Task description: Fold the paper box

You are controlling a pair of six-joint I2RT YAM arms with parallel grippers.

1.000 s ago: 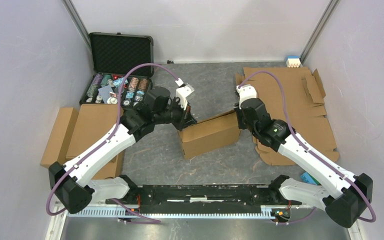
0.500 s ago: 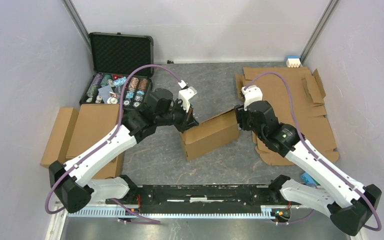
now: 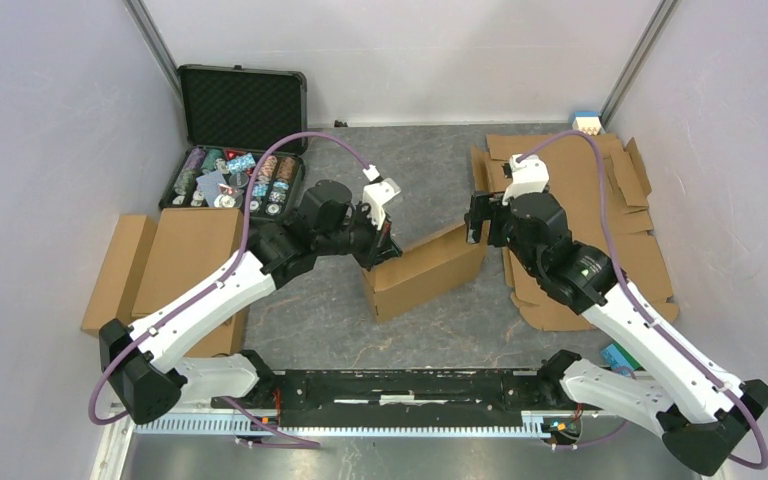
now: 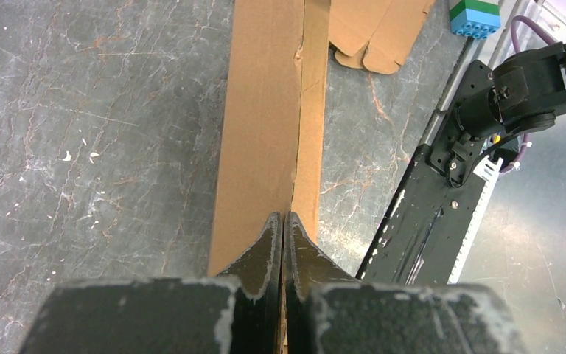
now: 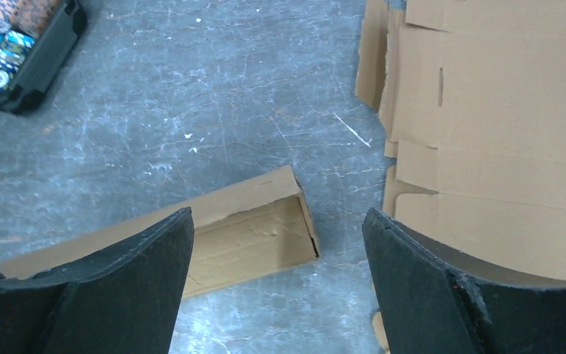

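**A:** Fingers first. What's the status?

**B:** Left fingers (image 4: 285, 218) are pressed fully together, tips at the left end of the paper box (image 3: 425, 270), on its top edge. Can't tell if card's nipped between them. Right fingers (image 5: 276, 215) are spread wide w/ nothing in them, hanging just off the box's right end.

**A:** That's new?

**B:** Yep. A sec ago the right pair was nearly closed, right up against that end. Now it's let go and lifted back twd the far edge of the surface (image 3: 330, 310). Left hasn't budged.

**A:** And the box?

**B:** Mid-surface, btwn the arms, lying at an angle w/ its right end nearer the far edge. Sitting up as a shallow box, and it hasn't sagged w/o the right grip.

**A:** So that end's done?

**B:** Prob. that fold holds by itself. The right wrist view shows a hollow at that end, so I'd guess closing's not finished. Flat sheets (image 3: 590, 200) by the right edge and the chip case (image 3: 240, 130) in the far-left corner are well apart from it.
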